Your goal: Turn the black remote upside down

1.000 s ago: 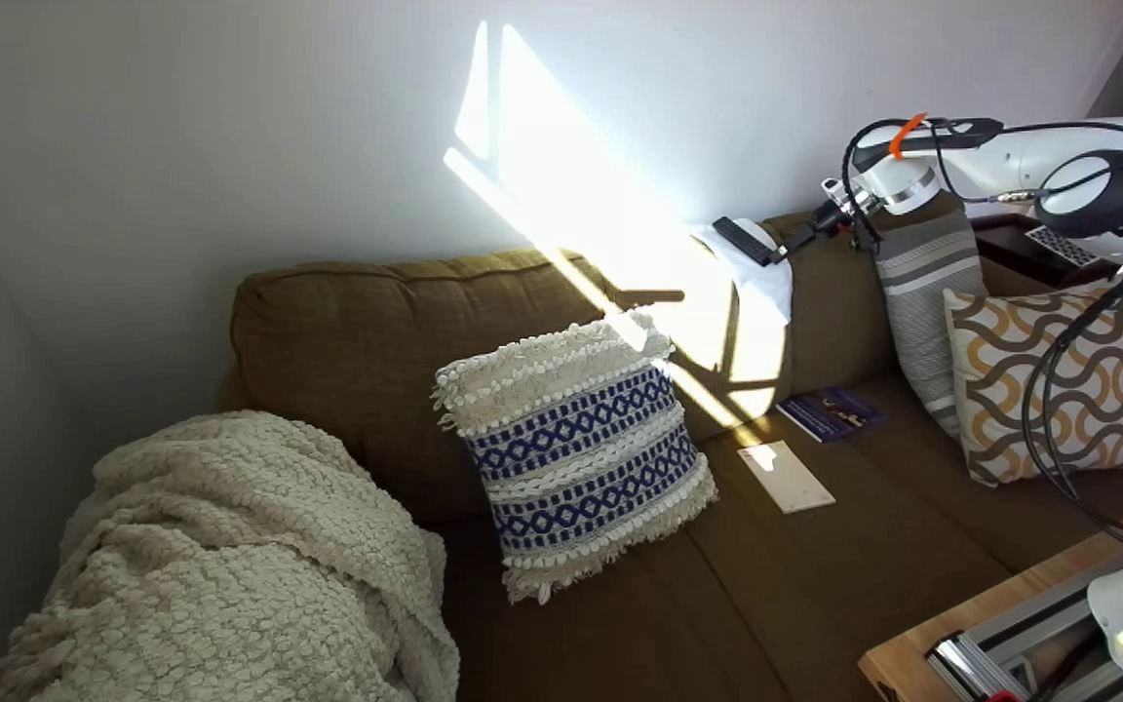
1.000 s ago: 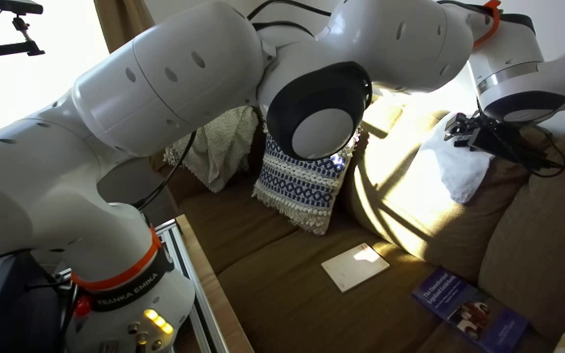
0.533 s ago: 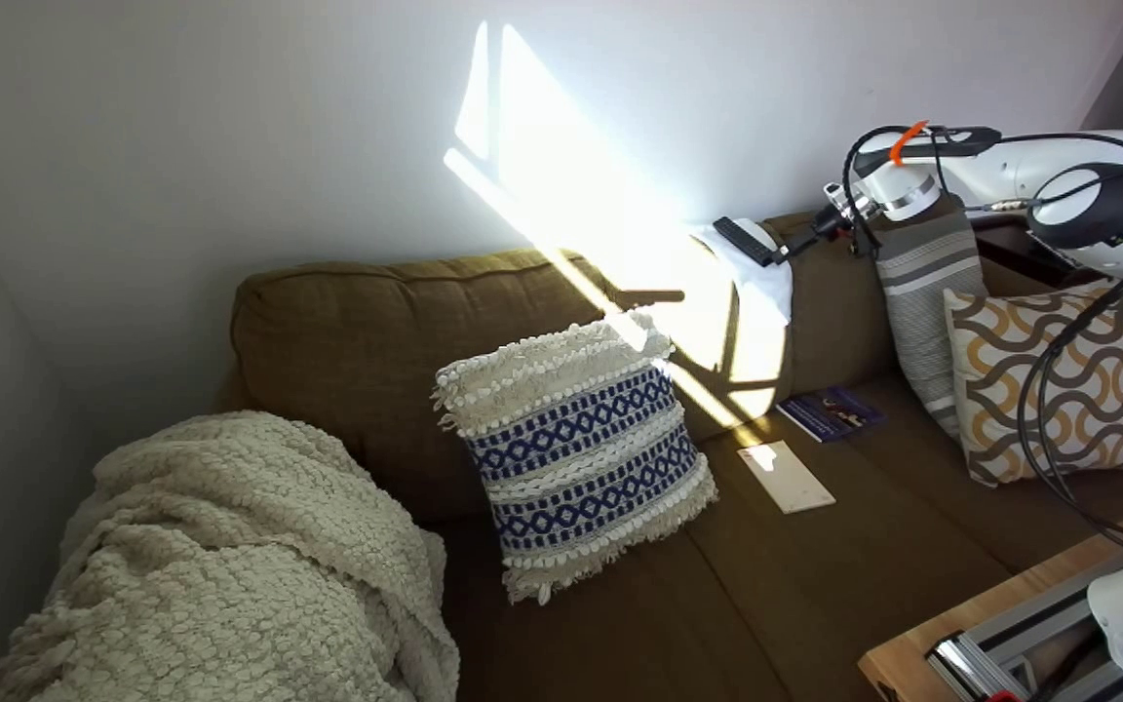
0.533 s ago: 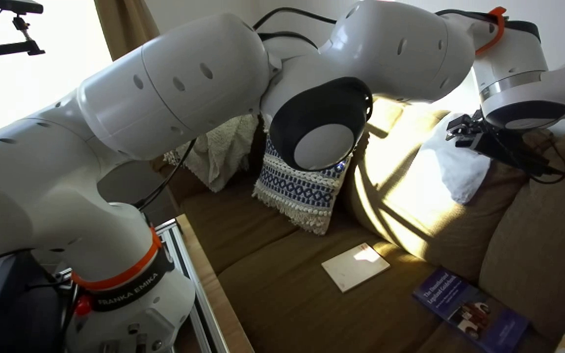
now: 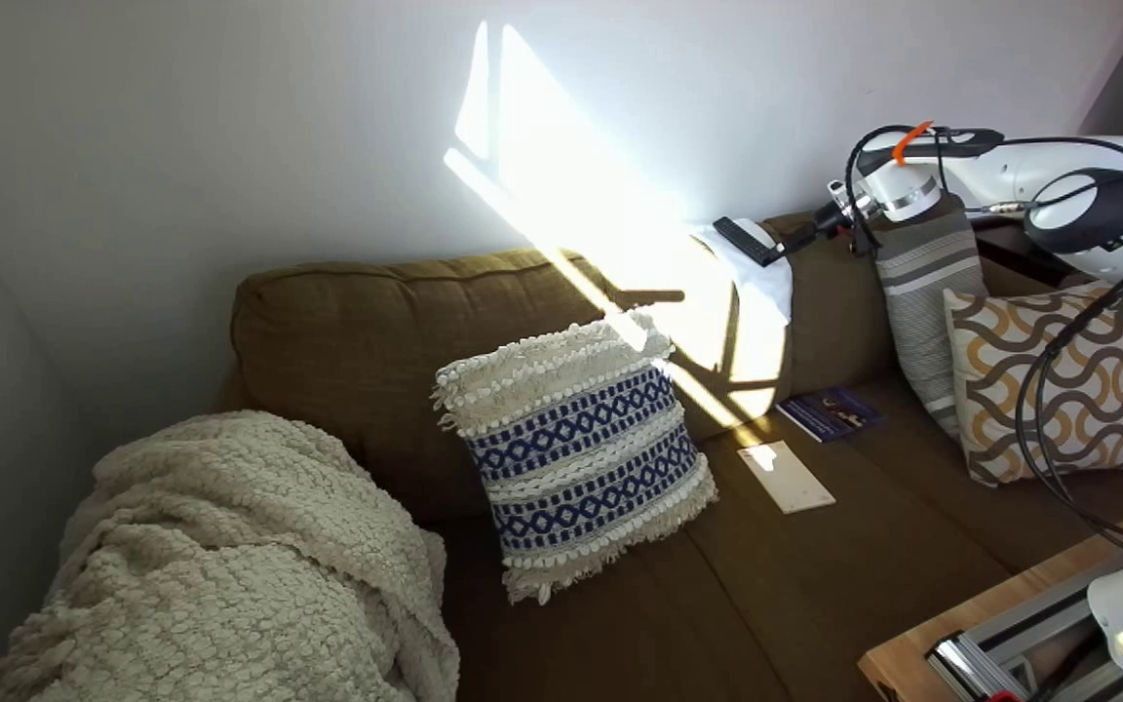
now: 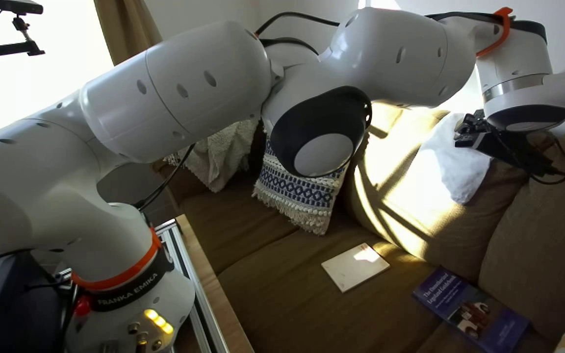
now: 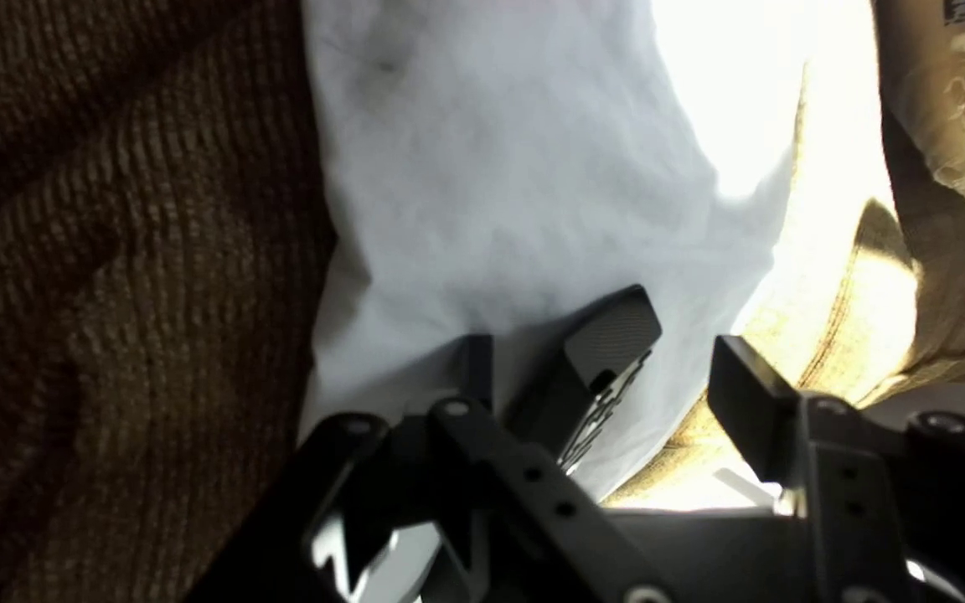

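Fingers [image 7: 746, 410] apart, we see the remote [image 7: 573, 385] between them in the wrist view, lying on the cloth [image 7: 524, 184] over the far sofa back [image 5: 834, 322]. We judge this the lining-up step, nothing gripped; next we should ease deeper, clamp, lift and roll it over.

Can see, in an exterior view, a brown sofa [image 5: 795, 590] along a pale wall [image 5: 211, 127], with window-shaped sunlight [image 5: 571, 146] slanting down it, a cream blanket [image 5: 259, 556] heaped at the left, a fringed blue-and-white cushion [image 5: 581, 458] propped against the backrest [image 5: 367, 327]. Also find a grey striped cushion [image 5: 927, 302] partly behind a wavy-patterned cushion [image 5: 1049, 385]. Notice a white cloth [image 5: 766, 292] over the backrest, partly sunlit. Can read "Legoland Guidebook" on a purple-blue book [image 6: 471, 311], near a pale flat rectangle [image 6: 353, 269] on the seat [image 6: 272, 294]
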Motion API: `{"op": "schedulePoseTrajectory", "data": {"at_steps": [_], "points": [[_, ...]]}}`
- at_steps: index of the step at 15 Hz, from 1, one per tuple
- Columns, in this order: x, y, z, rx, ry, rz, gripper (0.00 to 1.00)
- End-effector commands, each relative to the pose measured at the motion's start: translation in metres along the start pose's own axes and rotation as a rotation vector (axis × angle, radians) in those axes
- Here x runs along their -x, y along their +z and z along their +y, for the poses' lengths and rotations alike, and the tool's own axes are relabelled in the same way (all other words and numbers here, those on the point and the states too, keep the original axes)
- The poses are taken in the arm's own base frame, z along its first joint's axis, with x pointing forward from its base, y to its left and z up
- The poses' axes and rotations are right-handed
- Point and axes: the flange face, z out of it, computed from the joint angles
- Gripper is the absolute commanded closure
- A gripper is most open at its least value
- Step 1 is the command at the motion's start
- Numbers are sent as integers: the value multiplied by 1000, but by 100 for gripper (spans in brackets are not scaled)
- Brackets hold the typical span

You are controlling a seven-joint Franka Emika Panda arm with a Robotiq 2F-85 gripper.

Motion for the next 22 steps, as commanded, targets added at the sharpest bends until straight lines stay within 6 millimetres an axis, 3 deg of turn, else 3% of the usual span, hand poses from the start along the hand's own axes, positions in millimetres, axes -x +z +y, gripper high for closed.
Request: {"op": "schedulePoseTrajectory", "data": {"at_steps": [1, 3, 4, 5, 7, 14, 15, 17, 22], "points": [[5, 7, 6, -22, 18, 49, 12], [4, 13, 5, -18, 27, 64, 5], [4, 16, 4, -23, 32, 70, 16], [3, 17, 4, -21, 36, 79, 42], [2, 19, 3, -21, 38, 88, 41], [-5, 19, 0, -3, 34, 80, 95], [-6, 18, 0, 3, 38, 77, 98], [-10, 17, -2, 19, 47, 67, 95], [-38, 15, -13, 170, 39, 36, 95]]}}
